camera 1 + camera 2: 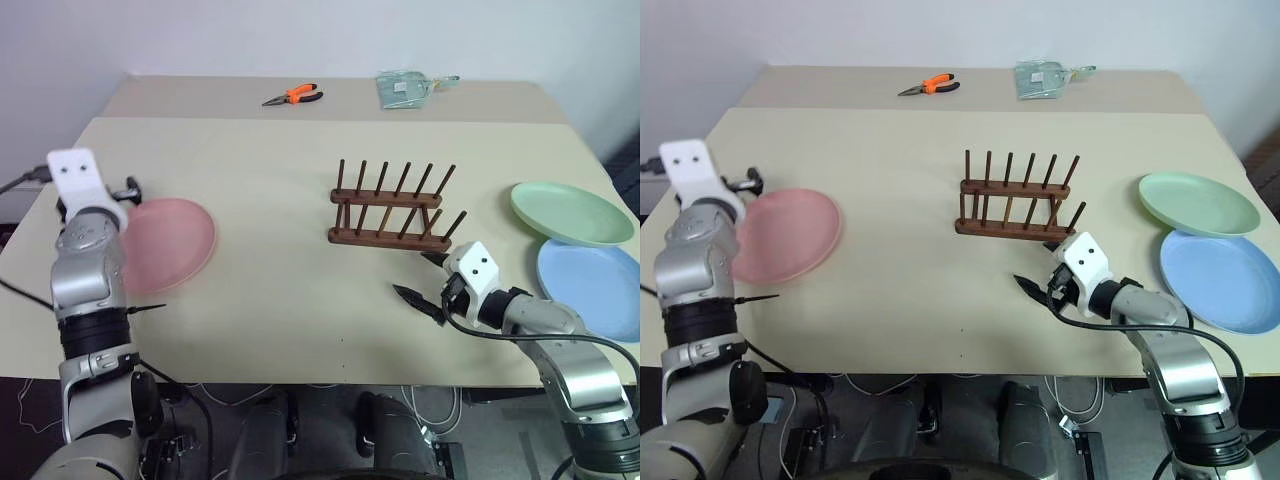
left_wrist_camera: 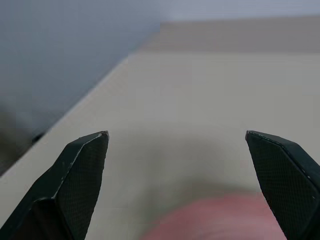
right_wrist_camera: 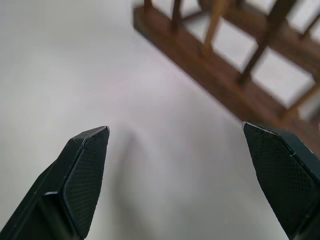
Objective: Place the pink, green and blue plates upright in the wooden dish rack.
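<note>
Wooden dish rack [image 1: 388, 207] stands empty near the middle of the table [image 1: 280, 290], dark brown, with two base rails and two rows of thin upright pegs; no plate is in it yet. Pink plate [image 1: 175, 240] lies flat toward the left edge, green plate [image 1: 570, 212] and blue plate [image 1: 592, 288] lie flat at the right, the green rim overlapping the blue. Left gripper [image 2: 177, 145] hangs over the left rim of the pink plate, jaws spread wide and holding nothing. Right gripper [image 3: 175, 140] hovers just in front of the rack, likewise wide open and empty. Risk noted: a flat plate offers little edge, so a pinch may slip or push it off the table. Further risk: the rack looks light, and a plate pressed against its pegs could shift or tip it.
</note>
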Tool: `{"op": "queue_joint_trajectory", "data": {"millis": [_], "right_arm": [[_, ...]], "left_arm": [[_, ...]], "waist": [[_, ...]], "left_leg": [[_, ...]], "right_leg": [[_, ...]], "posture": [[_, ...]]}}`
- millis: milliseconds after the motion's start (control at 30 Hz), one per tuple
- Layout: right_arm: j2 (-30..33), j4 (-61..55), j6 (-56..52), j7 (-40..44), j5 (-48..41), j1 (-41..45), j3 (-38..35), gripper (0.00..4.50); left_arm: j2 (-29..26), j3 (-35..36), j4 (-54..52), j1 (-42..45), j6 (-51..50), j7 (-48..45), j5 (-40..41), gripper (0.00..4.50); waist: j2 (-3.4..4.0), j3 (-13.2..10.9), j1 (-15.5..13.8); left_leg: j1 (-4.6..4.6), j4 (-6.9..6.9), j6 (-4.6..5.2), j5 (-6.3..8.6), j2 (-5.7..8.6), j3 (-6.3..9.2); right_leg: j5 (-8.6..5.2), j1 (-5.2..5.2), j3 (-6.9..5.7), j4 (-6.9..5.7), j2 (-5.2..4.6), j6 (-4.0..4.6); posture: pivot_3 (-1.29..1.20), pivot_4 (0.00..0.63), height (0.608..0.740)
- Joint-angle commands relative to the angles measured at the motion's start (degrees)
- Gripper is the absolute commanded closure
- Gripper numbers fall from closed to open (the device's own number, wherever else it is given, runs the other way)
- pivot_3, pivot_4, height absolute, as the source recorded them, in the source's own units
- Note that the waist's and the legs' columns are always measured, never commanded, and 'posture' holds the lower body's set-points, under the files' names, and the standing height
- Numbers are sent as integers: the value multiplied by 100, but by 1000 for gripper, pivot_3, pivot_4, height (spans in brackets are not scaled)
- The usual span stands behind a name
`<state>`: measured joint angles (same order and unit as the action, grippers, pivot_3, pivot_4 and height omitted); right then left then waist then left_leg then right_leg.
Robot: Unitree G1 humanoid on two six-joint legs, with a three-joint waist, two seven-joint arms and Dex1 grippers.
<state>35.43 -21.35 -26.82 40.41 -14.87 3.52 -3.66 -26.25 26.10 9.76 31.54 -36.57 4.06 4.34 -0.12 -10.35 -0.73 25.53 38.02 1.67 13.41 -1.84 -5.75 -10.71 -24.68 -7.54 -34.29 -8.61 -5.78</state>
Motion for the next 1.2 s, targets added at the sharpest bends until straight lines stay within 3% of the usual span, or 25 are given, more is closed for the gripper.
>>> {"op": "queue_joint_trajectory", "data": {"millis": [33, 200, 233, 333, 500, 567, 933, 1200], "right_arm": [[76, -132, 76, 35, -53, 129, -48, 130], [86, 19, 229, 65, 61, 133, 5, 130], [83, 28, 251, 56, 81, 138, 11, 45], [75, 66, 313, 20, 148, 180, 23, 0], [61, 139, 480, -107, 351, 205, 5, 0], [58, 123, 504, -145, 385, 200, -18, 0], [53, -63, 523, -226, 332, 271, -115, 0], [271, -537, 811, -298, 876, 1546, 280, 0]], "left_arm": [[156, 422, -676, -220, -748, 87, 371, 0], [729, 1104, -1493, -524, -2073, 100, 1162, 0], [860, 1281, -1518, -520, -2250, 184, 1272, 245], [1179, 1783, -1506, -423, -2494, 419, 1567, 1332], [1412, 2110, -1494, -196, -2543, 588, 1901, 3838], [1505, 2212, -1490, -133, -2577, 721, 2015, 4447], [1181, 773, -1877, 253, -1526, -471, 2273, 4482], [1033, -615, -1916, 1607, -1073, -1009, 2252, 4482]], "waist": [[-9, -3, -26], [-17, -4, -26], [-17, -4, -12], [-15, -2, 2], [-10, 1, -31], [-9, 3, -30], [-28, -6, -5], [-32, -13, 0]], "left_leg": [[3, 2, 0, 0, 1, 2], [2, 21, -18, 12, 1, 10], [1, 21, -18, 12, 1, 10], [-6, 20, -21, 11, -5, 11], [-10, 19, -24, 8, -4, 9], [-12, 20, -24, 8, -2, 7], [-1, 20, -24, 8, -2, 2], [8, 18, -22, 5, 0, -3]], "right_leg": [[-1, 2, -2, 1, 0, -1], [-15, 13, -2, 17, -6, 16], [-13, 14, -2, 16, -7, 17], [-9, 14, -2, 12, -3, 22], [-10, 14, -2, 8, -2, 23], [-10, 18, -2, 10, -4, 23], [-6, 13, -3, 17, -3, 30], [3, 0, -1, 14, 1, 43]], "posture": [[0, 150, 716], [0, 150, 716], [0, 150, 716], [0, 150, 716], [0, 150, 716], [0, 150, 716], [0, 150, 716], [0, 150, 716]]}}
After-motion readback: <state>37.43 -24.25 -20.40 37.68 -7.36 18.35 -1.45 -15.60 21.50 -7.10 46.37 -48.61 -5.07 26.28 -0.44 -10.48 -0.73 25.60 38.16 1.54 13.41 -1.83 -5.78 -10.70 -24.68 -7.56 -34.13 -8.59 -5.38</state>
